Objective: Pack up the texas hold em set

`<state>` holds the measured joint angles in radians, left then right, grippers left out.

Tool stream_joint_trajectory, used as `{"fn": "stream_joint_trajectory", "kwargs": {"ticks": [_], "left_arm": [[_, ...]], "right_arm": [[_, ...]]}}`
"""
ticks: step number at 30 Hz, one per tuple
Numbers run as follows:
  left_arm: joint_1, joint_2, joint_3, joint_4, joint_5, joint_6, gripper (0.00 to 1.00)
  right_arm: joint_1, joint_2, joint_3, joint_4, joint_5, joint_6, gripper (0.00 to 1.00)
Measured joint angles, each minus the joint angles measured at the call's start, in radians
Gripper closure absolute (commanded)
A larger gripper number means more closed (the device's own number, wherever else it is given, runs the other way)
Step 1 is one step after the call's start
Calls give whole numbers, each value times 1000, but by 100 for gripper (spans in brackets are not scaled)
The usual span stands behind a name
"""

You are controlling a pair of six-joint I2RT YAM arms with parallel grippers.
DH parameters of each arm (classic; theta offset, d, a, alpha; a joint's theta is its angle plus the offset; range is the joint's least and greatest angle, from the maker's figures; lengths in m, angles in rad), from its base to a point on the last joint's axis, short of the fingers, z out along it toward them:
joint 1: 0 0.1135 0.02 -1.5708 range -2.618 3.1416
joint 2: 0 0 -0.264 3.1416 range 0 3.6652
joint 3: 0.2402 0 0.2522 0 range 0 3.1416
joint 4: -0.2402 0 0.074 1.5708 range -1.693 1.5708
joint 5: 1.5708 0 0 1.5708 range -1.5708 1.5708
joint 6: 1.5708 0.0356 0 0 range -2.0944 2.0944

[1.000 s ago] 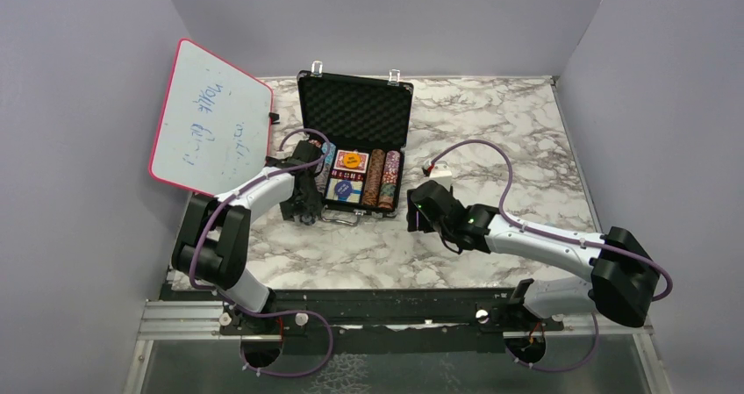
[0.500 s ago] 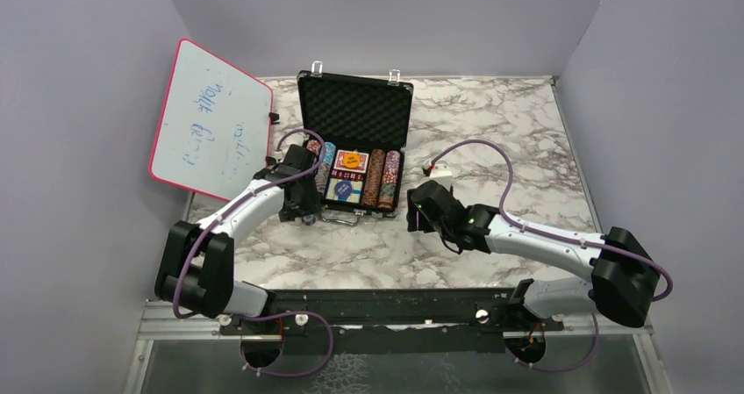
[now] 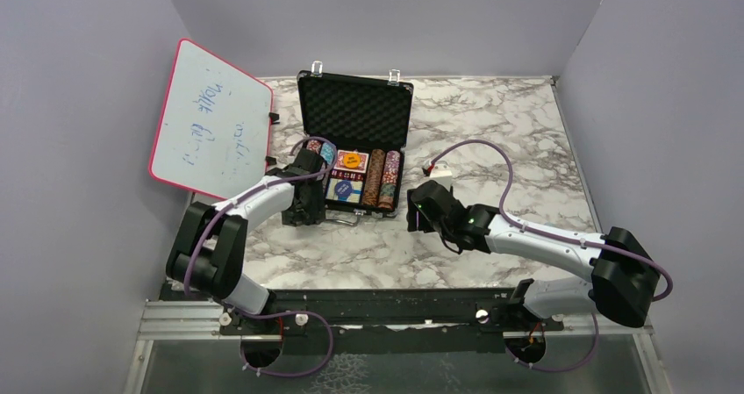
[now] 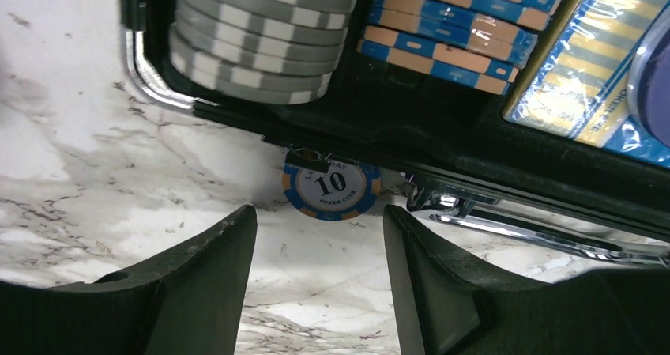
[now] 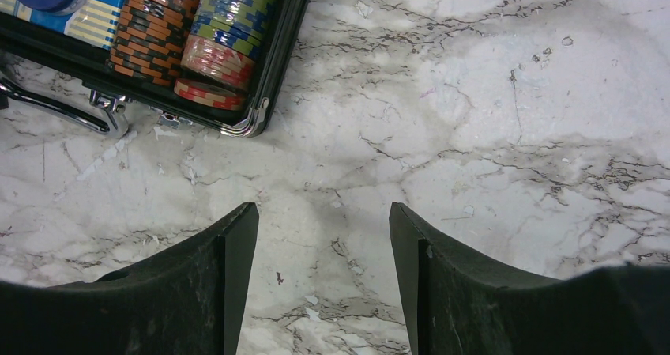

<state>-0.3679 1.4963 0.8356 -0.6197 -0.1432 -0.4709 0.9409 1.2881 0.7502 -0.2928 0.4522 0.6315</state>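
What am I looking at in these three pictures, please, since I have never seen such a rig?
Two robot arms are bolted at the near edge of a marble-patterned table. One picture comes from a fixed camera above; the other two from a camera on each wrist, its own fingers showing. An open black rectangular briefcase holds rows of striped poker chips. One loose blue-and-orange chip marked 10 lies at the case's front edge, ahead of the left gripper. A pink-framed whiteboard leans at the left. The right gripper hangs over bare table. Both are open, holding nothing.

Table (image 3: 491,131) glossy marble-look; briefcase handle (image 4: 553,240) shiny metal; lid lining (image 3: 355,109) probably foam.
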Motion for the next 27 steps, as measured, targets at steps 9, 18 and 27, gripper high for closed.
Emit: {"fn": "stream_joint_trajectory", "kwargs": {"ticks": [9, 18, 27], "left_arm": [[-27, 34, 15, 7, -36, 30, 43], [-43, 41, 19, 27, -92, 7, 53], [-42, 26, -7, 89, -113, -36, 63]], "right_arm": [[0, 0, 0, 0, 0, 0, 35], [0, 0, 0, 0, 0, 0, 35], [0, 0, 0, 0, 0, 0, 35]]}}
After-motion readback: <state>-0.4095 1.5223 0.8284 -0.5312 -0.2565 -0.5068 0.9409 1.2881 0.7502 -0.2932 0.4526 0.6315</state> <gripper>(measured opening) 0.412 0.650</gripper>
